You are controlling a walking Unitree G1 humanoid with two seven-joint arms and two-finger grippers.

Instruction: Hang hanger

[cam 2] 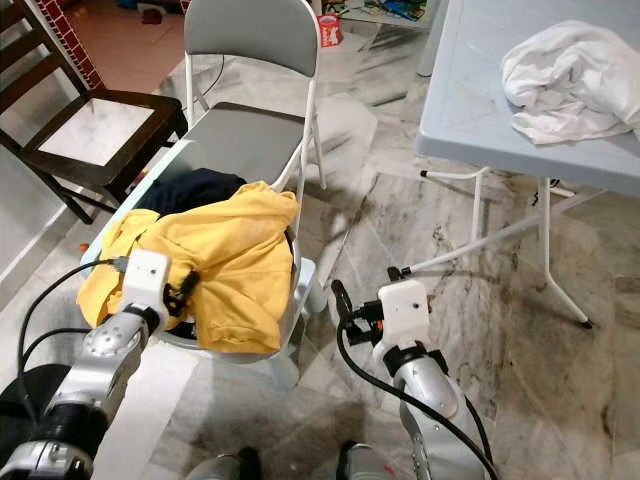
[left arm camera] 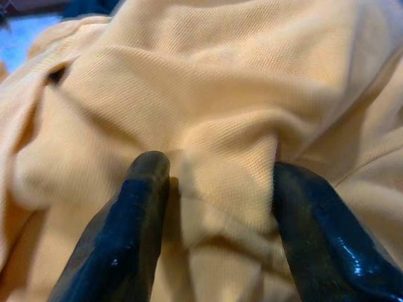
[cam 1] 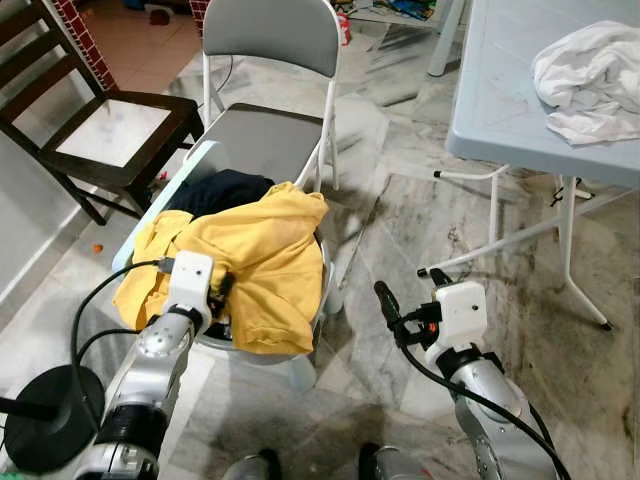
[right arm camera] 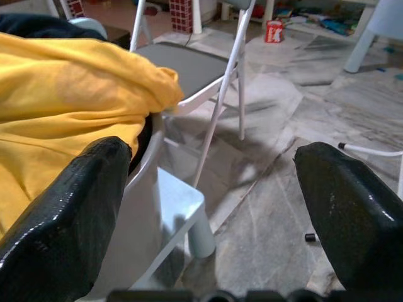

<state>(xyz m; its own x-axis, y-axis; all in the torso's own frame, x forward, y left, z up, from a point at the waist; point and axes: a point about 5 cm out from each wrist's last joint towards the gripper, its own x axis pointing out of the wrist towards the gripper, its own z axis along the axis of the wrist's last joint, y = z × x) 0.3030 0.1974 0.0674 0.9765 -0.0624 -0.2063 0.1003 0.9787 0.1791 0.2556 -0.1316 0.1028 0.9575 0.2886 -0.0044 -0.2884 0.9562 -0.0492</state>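
Down low, the left gripper (left arm camera: 214, 189) presses into a yellow shirt (cam 1: 255, 260) — jaws spread, a fold of cloth between them, not clenched.

That shirt lies heaped over a dark garment (cam 1: 220, 188) in a pale basket (cam 2: 292, 300) before a grey folding chair (cam 1: 265, 140). Right gripper (cam 1: 392, 305) hangs above the marble floor (cam 1: 400, 220) beside the basket, jaws wide apart, grasping nothing. White cloth (cam 1: 585, 75) lies on the blue worktop (cam 1: 500, 90) — I cannot make out any hanger.

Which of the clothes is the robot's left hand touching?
The yellow shirt in the basket. The left gripper presses into it, fingers open; the white cloth lies far off on the table.
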